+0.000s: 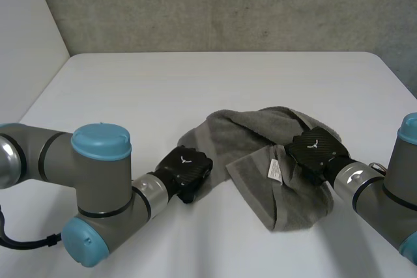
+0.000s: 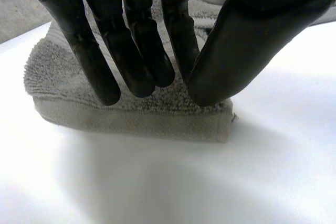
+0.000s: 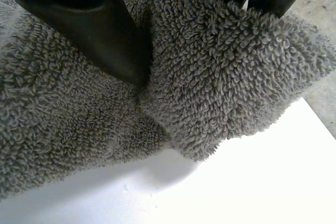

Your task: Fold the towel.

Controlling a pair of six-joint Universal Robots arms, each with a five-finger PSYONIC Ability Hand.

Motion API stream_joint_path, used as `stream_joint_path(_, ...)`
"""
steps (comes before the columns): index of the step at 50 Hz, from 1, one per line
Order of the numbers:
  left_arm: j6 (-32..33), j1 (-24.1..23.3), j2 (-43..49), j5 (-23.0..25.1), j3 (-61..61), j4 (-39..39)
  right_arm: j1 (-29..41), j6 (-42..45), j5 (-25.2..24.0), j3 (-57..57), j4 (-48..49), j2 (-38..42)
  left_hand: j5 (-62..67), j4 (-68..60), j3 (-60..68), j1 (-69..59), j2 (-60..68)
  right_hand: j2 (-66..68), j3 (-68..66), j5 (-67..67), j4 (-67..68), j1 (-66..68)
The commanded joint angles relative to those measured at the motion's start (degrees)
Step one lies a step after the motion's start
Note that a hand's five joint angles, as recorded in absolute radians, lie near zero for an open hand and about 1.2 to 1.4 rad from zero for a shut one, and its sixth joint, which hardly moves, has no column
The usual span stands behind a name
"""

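A grey towel lies crumpled right of the table's middle, with a white label on a folded-over strip. My left hand is at the towel's left end. In the left wrist view its fingers and thumb close together on the top layer of the towel just behind the hemmed edge. My right hand rests on the towel's right part. In the right wrist view its thumb and fingers pinch a raised fold of the towel.
The white table stretches bare behind and to the left of the towel. A grey wall stands beyond the far edge. The table's right edge runs close to my right arm.
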State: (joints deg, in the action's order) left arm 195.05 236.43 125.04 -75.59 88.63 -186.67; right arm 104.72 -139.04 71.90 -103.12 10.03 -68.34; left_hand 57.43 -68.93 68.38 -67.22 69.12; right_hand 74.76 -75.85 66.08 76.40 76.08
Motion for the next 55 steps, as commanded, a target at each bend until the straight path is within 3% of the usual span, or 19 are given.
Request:
stream_joint_path(1,-0.11,-0.35,-1.11,0.0,0.22,-0.01,0.04,0.0,0.0,0.02,-0.01,0.05,5.19,-3.69,4.24,-5.4,3.5,5.24,-4.15,3.92,3.6,3.92)
stream_joint_path(3,-0.11,-0.44,-1.2,0.0,0.31,-0.01,0.04,0.0,0.0,0.02,0.07,0.05,3.34,-1.84,2.39,-3.55,1.65,5.24,-4.15,3.92,3.6,3.92)
stream_joint_path(4,-0.11,-0.44,-1.29,-0.09,0.23,0.16,0.04,0.0,0.0,0.02,-0.01,0.05,-4.65,6.15,-5.61,4.44,-6.35,5.24,-4.15,3.92,3.6,3.92)
stream_joint_path(5,-0.11,-0.53,-1.38,-0.17,0.22,0.34,0.04,0.0,0.0,0.02,-0.01,0.05,-22.55,24.05,-23.5,22.34,-24.25,5.24,-4.15,3.92,3.6,3.92)
stream_joint_path(6,-0.11,-0.53,-1.38,-0.17,0.22,0.34,0.04,0.0,0.0,0.02,-0.01,0.05,-22.73,24.23,-23.68,22.52,-24.42,5.24,-4.15,3.92,3.6,3.92)
stream_joint_path(7,-0.11,-0.62,-1.55,-0.26,0.31,0.34,0.04,0.0,0.0,0.02,0.07,0.05,-36.39,37.89,-37.34,36.18,-38.08,5.24,-4.15,3.92,3.6,3.92)
stream_joint_path(13,0.24,-0.79,-1.82,-0.53,0.49,0.43,0.04,0.08,0.0,0.02,0.07,0.05,-49.8,51.3,-50.75,49.59,-51.49,5.24,-4.15,3.92,3.6,3.92)
stream_joint_path(37,0.68,-0.97,1.17,-0.88,-1.53,-0.19,0.13,0.17,0.0,-0.24,-0.01,0.4,-48.63,50.14,-49.59,48.43,-50.33,5.24,-4.15,3.92,3.6,3.92)
stream_joint_path(44,0.68,-0.97,2.48,-3.77,-3.11,-0.1,0.13,0.17,0.0,-0.24,-0.01,0.4,-48.63,50.14,-49.59,48.43,-50.33,5.24,-4.15,3.92,3.6,3.92)
stream_joint_path(55,0.77,-1.06,4.6,-4.57,-5.14,0.07,0.13,0.26,-0.09,-0.24,0.07,0.4,-48.63,50.14,-49.59,48.43,-50.33,5.24,-4.15,3.92,3.6,3.92)
